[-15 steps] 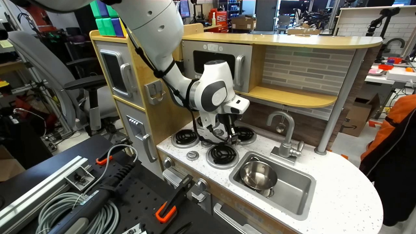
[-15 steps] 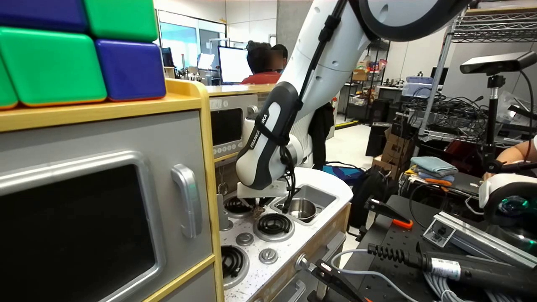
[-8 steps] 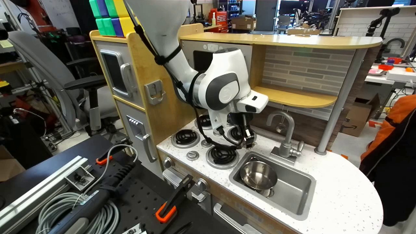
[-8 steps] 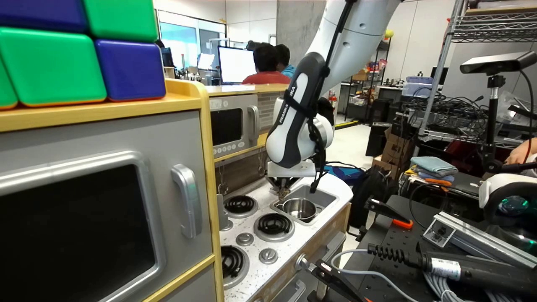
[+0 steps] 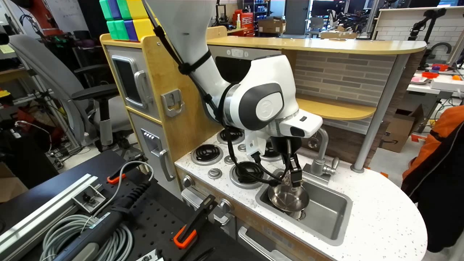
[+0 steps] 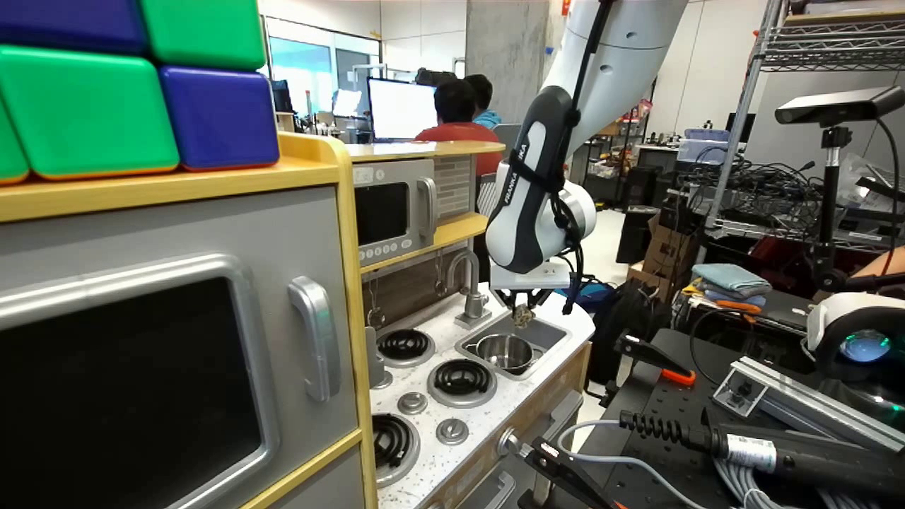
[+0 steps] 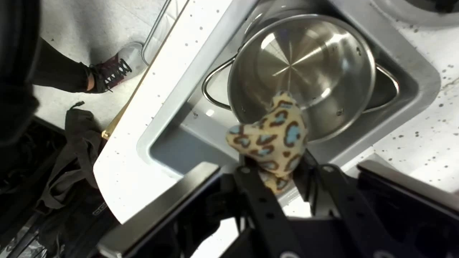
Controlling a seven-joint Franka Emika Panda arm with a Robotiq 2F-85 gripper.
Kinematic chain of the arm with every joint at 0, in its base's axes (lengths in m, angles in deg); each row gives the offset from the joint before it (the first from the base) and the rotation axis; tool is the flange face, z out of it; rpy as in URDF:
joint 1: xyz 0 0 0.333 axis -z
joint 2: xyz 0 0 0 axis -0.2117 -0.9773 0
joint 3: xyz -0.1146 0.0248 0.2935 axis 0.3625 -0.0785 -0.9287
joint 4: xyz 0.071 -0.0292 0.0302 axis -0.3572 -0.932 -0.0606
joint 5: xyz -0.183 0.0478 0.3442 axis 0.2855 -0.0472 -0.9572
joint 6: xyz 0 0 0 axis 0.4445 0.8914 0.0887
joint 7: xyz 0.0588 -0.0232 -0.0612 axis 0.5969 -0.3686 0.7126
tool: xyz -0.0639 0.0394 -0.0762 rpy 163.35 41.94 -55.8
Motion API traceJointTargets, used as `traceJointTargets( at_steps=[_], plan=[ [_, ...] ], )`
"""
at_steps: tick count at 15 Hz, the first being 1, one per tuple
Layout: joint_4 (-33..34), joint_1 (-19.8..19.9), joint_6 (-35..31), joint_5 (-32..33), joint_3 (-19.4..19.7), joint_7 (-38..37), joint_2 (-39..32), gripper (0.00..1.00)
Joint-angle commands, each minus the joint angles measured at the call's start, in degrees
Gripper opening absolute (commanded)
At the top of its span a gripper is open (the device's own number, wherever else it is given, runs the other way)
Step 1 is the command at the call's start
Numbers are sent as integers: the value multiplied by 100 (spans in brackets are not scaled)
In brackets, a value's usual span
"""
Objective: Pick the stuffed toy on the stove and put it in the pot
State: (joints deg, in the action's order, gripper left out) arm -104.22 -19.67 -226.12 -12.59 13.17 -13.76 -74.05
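Note:
The stuffed toy (image 7: 276, 139) is tan with brown and blue leopard spots. It also shows as a small tan lump in an exterior view (image 6: 522, 316). My gripper (image 7: 278, 165) is opening around the toy, which sticks out beyond the fingertips. In an exterior view, the gripper (image 5: 293, 175) is above the back part of the shiny steel pot (image 5: 290, 203). In the wrist view, the toy overlaps the rim of the pot (image 7: 304, 68), whose visible inside holds nothing. The stove (image 5: 206, 154) with black burners is beside the sink.
The pot stands inside the grey sink basin (image 5: 331, 217), at the stove end. The faucet (image 5: 320, 152) rises behind the sink, close to the gripper. A yellow shelf (image 5: 337, 108) and the microwave (image 6: 392, 205) are behind the arm. A dark cable hangs from the wrist.
The gripper has risen from the stove by the back burner and moved sideways to above the sink, carrying the toy. The pot has not moved.

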Motion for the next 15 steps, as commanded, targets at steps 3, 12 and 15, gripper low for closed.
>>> traceJointTargets(
  at_steps=[3,12,15],
  plan=[
    [-143,221,205,-159,-405,220,301,76],
    [-1141,874,1975,-111,-1006,1579,1913,100],
    [-850,808,2217,34,-908,1286,1682,100]
  ],
)
